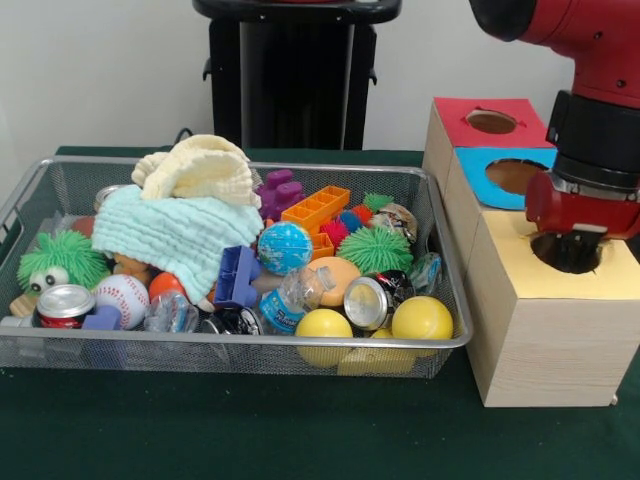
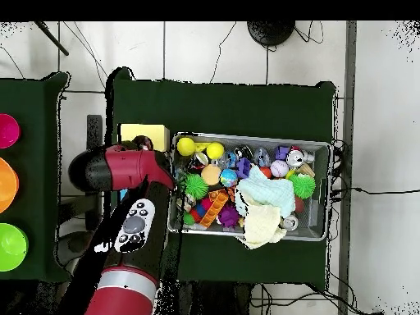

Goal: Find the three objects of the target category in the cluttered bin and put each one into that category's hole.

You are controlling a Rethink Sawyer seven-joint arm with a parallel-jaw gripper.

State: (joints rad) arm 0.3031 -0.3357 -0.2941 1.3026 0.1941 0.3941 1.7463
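Presently claw [image 1: 572, 250] dips into yellow box's one hole [image 1: 590, 262]; three boxes

Plain white wall [image 1: 120, 70] behind, evenly lit. Dark green cloth over the worktop [image 1: 250, 430], reaching to the near edge. From above, pale tiled floor [image 2: 213, 49] with dark grout lines all round, black cables [image 2: 246, 45] trailing across it at the far side and at right. Second green-covered table [image 2: 33, 164] at left, bearing round pink [image 2: 6, 130], orange [image 2: 6, 184] and green [image 2: 10, 246] bowls at its edge.
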